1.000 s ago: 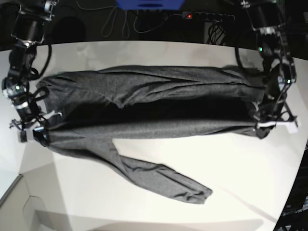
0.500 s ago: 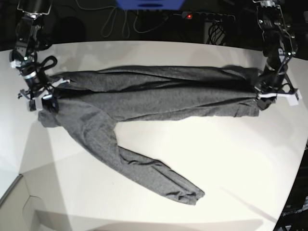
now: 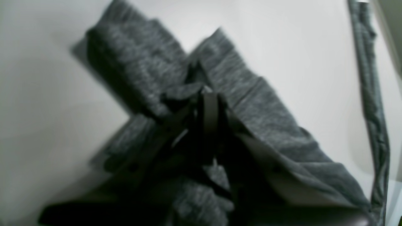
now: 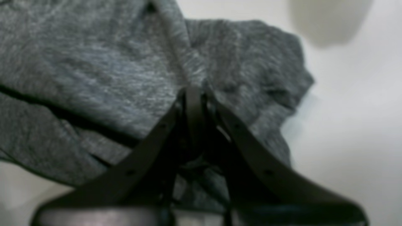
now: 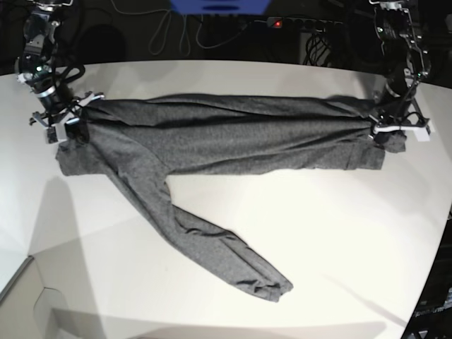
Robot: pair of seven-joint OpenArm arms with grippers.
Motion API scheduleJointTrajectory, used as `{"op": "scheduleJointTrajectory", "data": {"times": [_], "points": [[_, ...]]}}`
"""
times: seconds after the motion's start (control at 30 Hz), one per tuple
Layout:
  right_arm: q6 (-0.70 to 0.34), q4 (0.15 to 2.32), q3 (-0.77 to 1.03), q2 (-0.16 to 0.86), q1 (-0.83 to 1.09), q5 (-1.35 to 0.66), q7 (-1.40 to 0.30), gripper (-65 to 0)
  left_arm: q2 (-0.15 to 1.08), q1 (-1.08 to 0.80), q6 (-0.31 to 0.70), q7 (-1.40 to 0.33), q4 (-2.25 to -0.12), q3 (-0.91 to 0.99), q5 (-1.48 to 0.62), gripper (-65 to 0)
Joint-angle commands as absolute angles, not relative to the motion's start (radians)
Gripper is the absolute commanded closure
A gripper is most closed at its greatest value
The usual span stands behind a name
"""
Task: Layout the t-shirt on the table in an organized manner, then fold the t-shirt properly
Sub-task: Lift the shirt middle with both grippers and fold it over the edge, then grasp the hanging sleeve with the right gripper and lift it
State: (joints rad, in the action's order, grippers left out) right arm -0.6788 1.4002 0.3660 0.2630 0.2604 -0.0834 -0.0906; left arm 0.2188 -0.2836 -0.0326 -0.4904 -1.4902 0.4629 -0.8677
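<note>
Here, with the shirt (image 5: 233,138) stretched across the desk (image 5: 339,233) and each end effector, left (image 5: 393,132) and right (image 5: 65,126), pinching an end of it, even tension should flatten it before the trailing sleeve (image 5: 219,251) is laid out.

The t-shirt (image 5: 226,138) lies stretched across the table (image 5: 339,233); one sleeve (image 5: 212,244) trails toward the near edge.
</note>
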Motion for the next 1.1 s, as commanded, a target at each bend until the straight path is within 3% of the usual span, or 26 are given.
{"op": "scheduleJointTrajectory", "data": {"times": [0.0, 0.1, 0.2, 0.3, 0.47, 0.67, 0.83, 1.07], "points": [[-0.698, 1.409, 0.371, 0.275, 0.248, -0.099, -0.061, 0.0, 0.234, -0.275, -0.024, -0.472, -1.503, 0.467, -0.874, -0.9], [-0.698, 1.411, 0.377, 0.274, 0.251, -0.099, -0.061, -0.6, 0.234, -0.269, -0.024, -0.53, -1.498, 0.472, -0.874, -10.3], [-0.698, 1.412, 0.378, 0.275, 0.251, -0.099, -0.061, -9.5, 0.234, -0.268, -0.024, -0.565, -1.503, 0.475, -0.874, -23.0], [-0.698, 1.428, 0.414, 0.275, 0.252, -0.099, -0.061, -18.5, 0.234, -0.268, -0.024, -0.565, -1.503, 0.475, -0.874, -28.9], [-0.698, 1.497, 0.538, 0.271, 0.259, -0.107, -0.061, -31.5, 0.234, -0.275, -0.024, -0.565, -1.509, 0.475, -0.875, -29.7], [-0.698, 1.563, 0.622, 0.202, 0.186, -0.104, -0.061, -35.9, 0.234, -0.277, -0.024, -0.561, -1.511, 0.476, -0.877, -29.8], [-0.698, 1.581, 0.46, 0.194, 0.073, -0.101, -0.142, -41.9, 0.234, -0.269, -0.024, -0.561, -1.511, 0.476, -0.877, -29.8], [-0.698, 1.392, 0.265, 0.151, -0.231, -0.097, -0.295, -42.5, 0.236, -0.268, -0.024, -0.562, -1.509, 0.478, -0.877, -29.8]]}}
